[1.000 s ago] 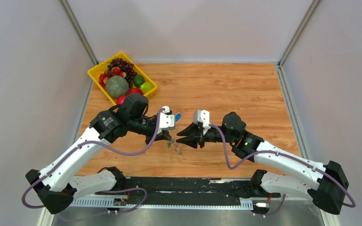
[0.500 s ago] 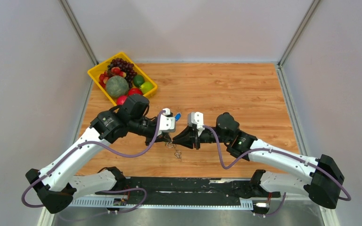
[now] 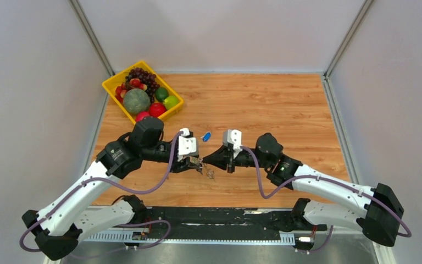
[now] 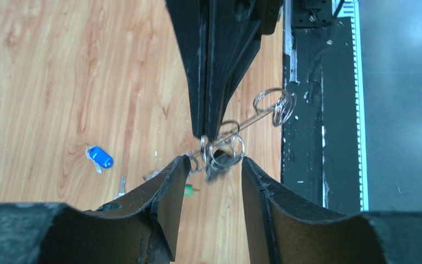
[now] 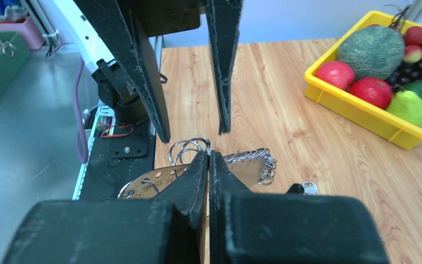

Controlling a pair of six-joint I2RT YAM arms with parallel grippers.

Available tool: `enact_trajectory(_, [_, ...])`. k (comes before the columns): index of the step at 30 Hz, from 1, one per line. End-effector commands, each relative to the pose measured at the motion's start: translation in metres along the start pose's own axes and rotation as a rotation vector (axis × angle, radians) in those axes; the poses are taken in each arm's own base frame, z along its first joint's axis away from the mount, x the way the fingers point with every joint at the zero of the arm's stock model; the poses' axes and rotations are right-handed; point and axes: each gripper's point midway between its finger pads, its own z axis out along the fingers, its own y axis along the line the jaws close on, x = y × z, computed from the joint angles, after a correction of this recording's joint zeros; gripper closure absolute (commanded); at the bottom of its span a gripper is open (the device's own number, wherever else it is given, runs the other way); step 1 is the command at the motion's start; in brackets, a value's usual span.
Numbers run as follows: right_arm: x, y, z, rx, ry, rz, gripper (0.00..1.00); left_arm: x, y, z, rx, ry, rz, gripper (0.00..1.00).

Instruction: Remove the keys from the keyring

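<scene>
The keyring (image 4: 223,149), a cluster of thin wire loops, hangs well above the wood. My right gripper (image 5: 209,153) is shut on one of its loops, and its black fingers (image 4: 211,82) come down from the top of the left wrist view. My left gripper (image 4: 214,161) stands open, its tips on either side of the loops without touching them. More rings (image 5: 253,159) and a flat holed metal tag (image 5: 143,181) dangle from the bunch (image 3: 210,173). Loose keys lie on the table: one with a blue tag (image 4: 100,157), a small silver one (image 4: 121,186) and a black-headed one (image 5: 303,188).
A yellow tray (image 3: 111,83) of fruit stands at the back left of the wooden table (image 3: 264,104). The black mounting rail (image 3: 225,217) runs along the near edge, close behind the grippers. Grey walls close in both sides.
My right gripper moved in and closed on the keyring. My left gripper opened off the bunch, and the left arm drew back a little to the left.
</scene>
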Motion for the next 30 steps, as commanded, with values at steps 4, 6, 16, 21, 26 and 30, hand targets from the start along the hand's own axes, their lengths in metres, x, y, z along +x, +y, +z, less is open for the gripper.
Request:
enact_trajectory(4, [-0.069, 0.005, -0.028, 0.071, -0.332, -0.049, 1.00, -0.037, 0.015, -0.011, -0.177, -0.252, -0.037, 0.48])
enact_trajectory(6, [-0.076, 0.009, -0.035, 0.073, -0.399, -0.049, 1.00, -0.039, 0.019, -0.010, -0.203, -0.284, -0.070, 0.48])
enact_trajectory(16, [-0.080, 0.019, -0.051, 0.060, -0.484, -0.064, 1.00, -0.065, 0.033, -0.015, -0.209, -0.394, -0.158, 0.65])
enact_trajectory(21, [-0.076, 0.018, -0.051, 0.070, -0.462, -0.069, 1.00, -0.073, 0.026, -0.023, -0.150, -0.424, -0.134, 0.70])
enact_trajectory(26, [-0.077, 0.019, -0.050, 0.061, -0.458, -0.072, 1.00, -0.074, 0.004, -0.013, 0.023, -0.423, -0.120, 0.70])
enact_trajectory(30, [-0.076, 0.021, -0.048, 0.044, -0.449, -0.070, 1.00, -0.075, -0.001, -0.014, 0.047, -0.437, -0.073, 0.72])
